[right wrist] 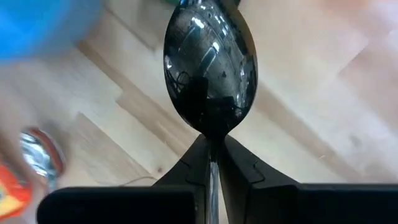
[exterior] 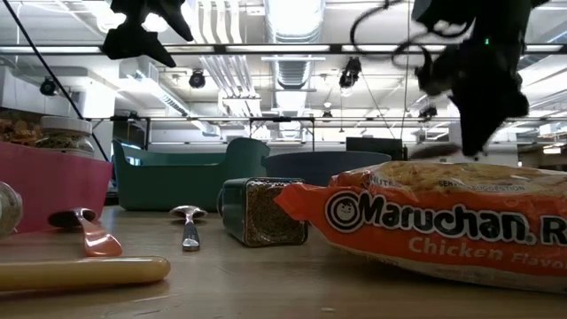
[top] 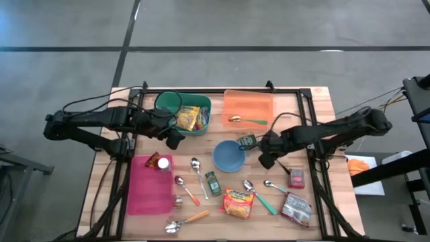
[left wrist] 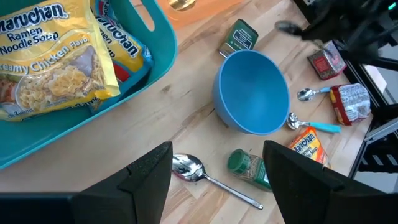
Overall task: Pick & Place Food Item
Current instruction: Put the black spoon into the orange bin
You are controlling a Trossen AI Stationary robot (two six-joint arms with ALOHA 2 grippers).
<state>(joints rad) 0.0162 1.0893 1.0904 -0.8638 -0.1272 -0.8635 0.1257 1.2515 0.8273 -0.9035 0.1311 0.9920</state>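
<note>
A spoon (right wrist: 210,67) is pinched by its neck between the closed fingers of the right gripper (right wrist: 211,163), seen in the right wrist view; in the high view that gripper (top: 267,158) is placed right of centre, just beside the blue bowl (top: 229,155). The left gripper (top: 173,140) is held part open and empty at the teal bin's (top: 203,125) lower edge, where ramen packets (top: 189,117) lie. Bare wood is left between bowl and bin.

wooden table (top: 316,101) with teal bin (top: 201,128), orange tray (top: 248,104), pink tray (top: 151,195), blue bowl (top: 229,156), spoons, packets
</note>
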